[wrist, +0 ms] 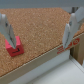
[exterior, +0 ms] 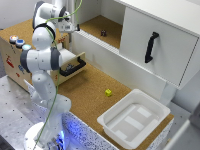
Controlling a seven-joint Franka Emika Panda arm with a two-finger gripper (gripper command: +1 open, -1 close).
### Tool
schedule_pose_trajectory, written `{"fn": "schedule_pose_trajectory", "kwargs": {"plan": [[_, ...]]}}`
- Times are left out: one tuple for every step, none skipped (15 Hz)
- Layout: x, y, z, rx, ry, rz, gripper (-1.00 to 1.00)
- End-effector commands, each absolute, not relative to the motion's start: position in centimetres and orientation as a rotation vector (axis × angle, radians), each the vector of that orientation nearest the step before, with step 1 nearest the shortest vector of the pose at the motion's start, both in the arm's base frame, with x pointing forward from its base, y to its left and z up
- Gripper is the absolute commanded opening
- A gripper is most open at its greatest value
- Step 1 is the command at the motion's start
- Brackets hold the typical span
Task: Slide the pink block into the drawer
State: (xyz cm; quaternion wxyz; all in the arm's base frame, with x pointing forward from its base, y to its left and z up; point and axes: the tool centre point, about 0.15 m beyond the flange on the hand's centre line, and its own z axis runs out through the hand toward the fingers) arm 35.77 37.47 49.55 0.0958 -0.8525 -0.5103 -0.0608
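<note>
The pink block (wrist: 13, 47) lies on a cork top near its front edge, seen only in the wrist view. My gripper (wrist: 37, 32) is open and empty, with its fingers (wrist: 6, 30) wide apart. The block is partly hidden behind one fingertip; I cannot tell if they touch. In the exterior view the gripper (exterior: 71, 27) hovers over the low wooden cabinet (exterior: 15, 57), and the block is hidden there. The drawer (exterior: 75, 66), light wood with a black bar handle, stands pulled out below the gripper.
A yellow block (exterior: 108, 92) lies on the cork floor. A white plastic tub (exterior: 134, 120) stands at the exterior view's lower right. A big white door (exterior: 160, 42) with a black handle is at the upper right. Coloured buttons (exterior: 17, 41) sit on the cabinet.
</note>
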Motion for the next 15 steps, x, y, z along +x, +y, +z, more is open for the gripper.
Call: {"fn": "schedule_pose_trajectory", "kwargs": {"plan": [[37.0,39.1,50.7,-2.549,-1.565,0.000,1.00],[37.0,39.1,50.7,-2.549,-1.565,0.000,1.00],[35.8,37.7,49.6,-2.521,-1.517,-0.163,1.00],[35.0,38.5,50.4,-2.495,-1.545,-0.168,1.00],[34.6,39.9,51.8,-2.486,-1.579,-0.171,1.00],[33.9,41.9,53.6,-2.465,-1.604,-0.190,1.00],[33.2,43.5,54.7,-2.472,-1.620,-0.183,1.00],[32.3,45.1,55.4,-2.463,-1.658,-0.160,1.00],[31.6,46.4,55.7,-2.472,-1.698,-0.113,1.00],[31.2,47.2,55.6,-2.485,-1.719,-0.069,1.00],[30.8,47.9,55.2,-2.499,-1.738,-0.007,1.00],[30.8,48.4,54.9,-2.521,-1.765,0.026,1.00],[30.8,48.8,54.6,-2.540,-1.805,0.064,1.00],[30.9,49.3,54.5,-2.553,-1.827,0.098,1.00],[31.0,49.8,54.1,-2.546,-1.863,0.173,1.00]]}}
